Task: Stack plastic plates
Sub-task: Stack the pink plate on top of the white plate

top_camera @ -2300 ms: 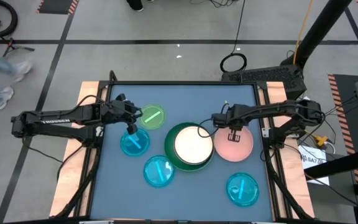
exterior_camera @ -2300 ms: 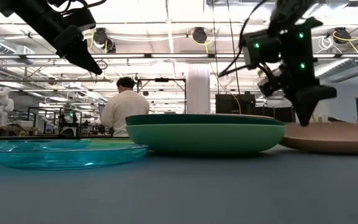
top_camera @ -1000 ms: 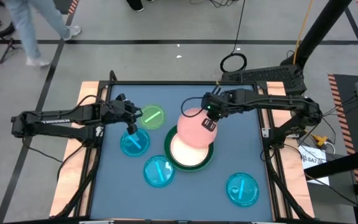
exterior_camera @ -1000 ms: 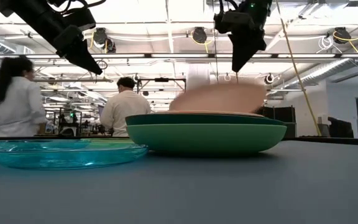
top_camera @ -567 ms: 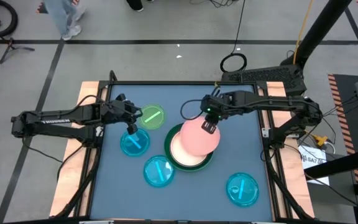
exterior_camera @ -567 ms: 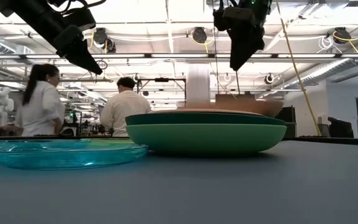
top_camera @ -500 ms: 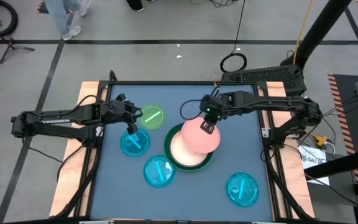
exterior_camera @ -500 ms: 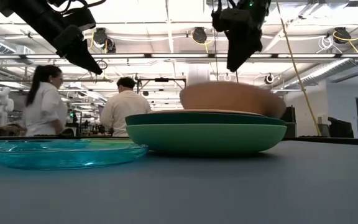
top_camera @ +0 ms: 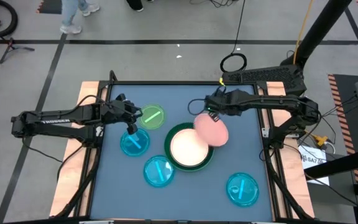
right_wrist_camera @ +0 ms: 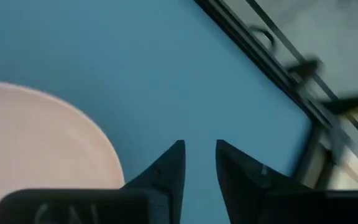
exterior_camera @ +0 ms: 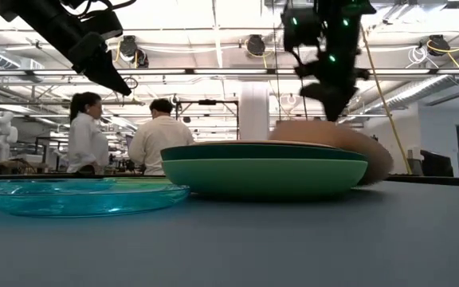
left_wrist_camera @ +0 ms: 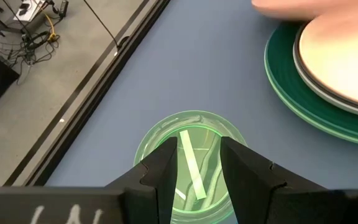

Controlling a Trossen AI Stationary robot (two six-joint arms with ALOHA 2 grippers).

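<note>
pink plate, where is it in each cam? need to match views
High view: pink plate, right of centre, overlapping the green stack's right rim.
Low view: pink plate, tilted behind the stack's right end.
Left wrist view: blurred pink edge.
Right wrist view: beside the right gripper.
Shared landmark: the green stack, not in the right wrist view.

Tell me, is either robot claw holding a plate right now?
No. The right gripper is open beside the pink plate; the left gripper hangs open over the lime plate.

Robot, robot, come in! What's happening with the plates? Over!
Right gripper open above the pink plate, holding nothing. Pink plate tilted on the green stack's rim, not seated. Left gripper open over the lime plate.
</note>
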